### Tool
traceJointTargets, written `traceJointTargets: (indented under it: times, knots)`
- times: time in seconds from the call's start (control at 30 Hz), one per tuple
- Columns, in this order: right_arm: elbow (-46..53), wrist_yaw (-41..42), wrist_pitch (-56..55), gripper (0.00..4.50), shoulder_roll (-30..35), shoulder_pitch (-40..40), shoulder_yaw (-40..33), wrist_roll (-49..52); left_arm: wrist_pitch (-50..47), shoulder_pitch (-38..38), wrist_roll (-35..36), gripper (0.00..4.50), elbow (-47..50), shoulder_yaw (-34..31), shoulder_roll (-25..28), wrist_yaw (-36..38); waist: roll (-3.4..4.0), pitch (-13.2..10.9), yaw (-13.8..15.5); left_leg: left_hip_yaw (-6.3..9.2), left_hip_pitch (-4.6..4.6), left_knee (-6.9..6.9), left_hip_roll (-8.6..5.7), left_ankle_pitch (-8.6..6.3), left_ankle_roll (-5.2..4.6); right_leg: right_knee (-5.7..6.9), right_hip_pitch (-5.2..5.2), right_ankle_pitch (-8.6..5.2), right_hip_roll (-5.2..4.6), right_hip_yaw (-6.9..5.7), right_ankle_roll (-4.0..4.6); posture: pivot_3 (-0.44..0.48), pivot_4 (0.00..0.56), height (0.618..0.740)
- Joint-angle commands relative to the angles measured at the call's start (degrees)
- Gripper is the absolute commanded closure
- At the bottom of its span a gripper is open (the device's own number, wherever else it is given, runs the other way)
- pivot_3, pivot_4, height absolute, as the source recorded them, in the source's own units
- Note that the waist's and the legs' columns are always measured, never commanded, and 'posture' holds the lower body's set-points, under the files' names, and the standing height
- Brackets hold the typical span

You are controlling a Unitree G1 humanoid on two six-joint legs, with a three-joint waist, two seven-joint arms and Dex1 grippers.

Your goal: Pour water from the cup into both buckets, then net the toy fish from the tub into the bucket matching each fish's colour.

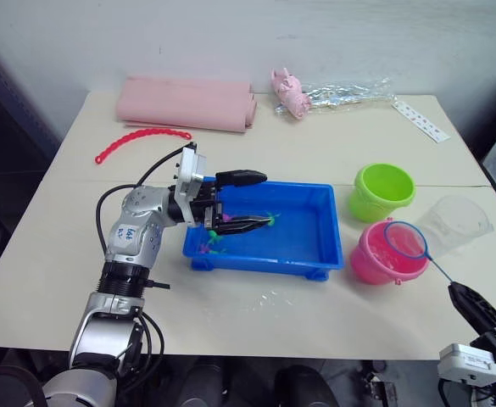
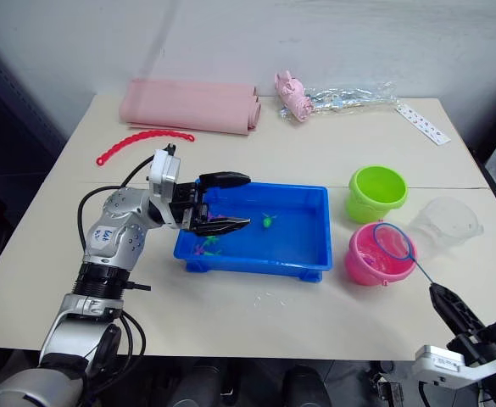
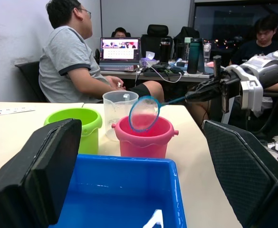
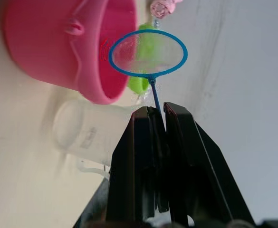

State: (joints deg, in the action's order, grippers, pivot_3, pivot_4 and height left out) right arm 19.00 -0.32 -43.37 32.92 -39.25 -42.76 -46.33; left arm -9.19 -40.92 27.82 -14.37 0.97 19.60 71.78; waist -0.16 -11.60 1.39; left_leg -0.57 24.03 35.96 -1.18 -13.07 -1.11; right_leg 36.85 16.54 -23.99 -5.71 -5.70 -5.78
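Here's the right gripper (image 2: 444, 303) at the near right edge of the table (image 1: 298, 153), its two black fingers pinched tight on the thin handle of the net (image 1: 405, 240), and the blue hoop hangs right over the mouth of the hot pink bucket (image 1: 381, 257). From the right wrist view the mesh looks clear, nothing I can make out inside it. Just behind the pink one stands the lime green bucket (image 1: 381, 191), the two nearly touching, and the clear measuring cup (image 1: 454, 220) sits upright just to their right. Over on the left, the left gripper (image 1: 243, 201) reaches in over the left part of the bright blue tub (image 1: 315, 246), fingers spread wide with nothing between them, both high above the tub. Down in the tub, a green toy fish (image 2: 267, 222) floats near the middle just past the lower fingertip, and a small cluster of green and pink-magenta fish (image 2: 206, 245) sits in the near left corner. Along the far edge lie a folded pink cloth (image 1: 188, 103), a red beaded strip (image 1: 140, 140), a pale pink toy (image 1: 290, 91) beside a crinkled clear wrapper (image 1: 349, 93), and a white strip (image 1: 420, 119). The left wrist view shows people (image 3: 70, 52) seated at desks behind.
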Motion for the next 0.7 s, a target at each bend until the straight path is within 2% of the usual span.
traceJointTargets:
  times: [0.03, 0.23, 0.4, 0.47, 0.57, 0.7]
  knots:
    - [0.6, 0.7, 1.1, 4.5, 1.0, -1.5, -3.0, 6.3, 0.8, 0.9, 0.8, 0.03, 1.2, -1.3, 0.8, 0.4, 0.01, 0.0, 0.0, 0.0, 0.0, 0.0, 0.0, 0.0, 0.0, 0.0, 0.0, 0.0, 0.01, 0.0, 0.0, 0.0, 0.15, 0.74]
    - [5.2, 14.2, 5.0, 4.5, 7.7, -4.7, 0.2, 35.0, -1.0, 2.8, 2.8, 0.03, 1.9, -4.4, 5.3, 2.7, 0.01, 0.0, -0.2, -0.02, -0.05, -0.01, 0.05, 0.0, -0.01, 0.02, -0.01, 0.0, -0.04, 0.01, 0.0, 0.0, 0.15, 0.74]
    - [12.2, 25.8, 20.6, 4.5, 14.0, -1.5, 4.2, 65.9, -0.3, 5.9, 3.3, 0.03, 0.2, -9.2, 11.0, 3.3, 0.0, 0.0, -0.4, -0.03, -0.08, 0.0, 0.08, 0.01, -0.03, 0.03, -0.06, 0.0, -0.1, 0.0, 0.01, 0.0, 0.15, 0.74]
    - [13.8, 30.3, 26.3, 4.5, 17.7, 2.8, 7.0, 74.5, -0.8, 7.6, 4.1, 0.03, -0.3, -12.2, 13.1, 1.9, -0.04, 0.0, -0.4, -0.03, -0.12, 0.03, 0.12, 0.02, -0.06, 0.05, -0.11, 0.01, -0.12, -0.01, 0.01, 0.0, 0.15, 0.74]
    - [12.2, 33.7, 32.1, 4.5, 20.9, 12.4, 11.0, 79.4, 0.0, 11.1, 3.8, 0.03, 0.5, -15.1, 15.8, 1.4, -0.05, 0.0, -0.3, 0.0, -0.13, 0.03, 0.13, 0.02, -0.06, 0.04, -0.12, 0.01, -0.15, -0.05, 0.02, 0.0, 0.15, 0.74]
    - [13.0, 35.6, 50.5, 4.5, 25.1, 24.2, 19.6, 93.7, -0.9, 14.9, 4.4, 0.03, 2.4, -18.6, 18.8, -0.5, -0.06, 0.0, 0.1, 0.05, -0.09, 0.05, 0.11, 0.01, -0.08, 0.02, -0.12, 0.01, -0.21, -0.11, 0.01, 0.0, 0.15, 0.74]
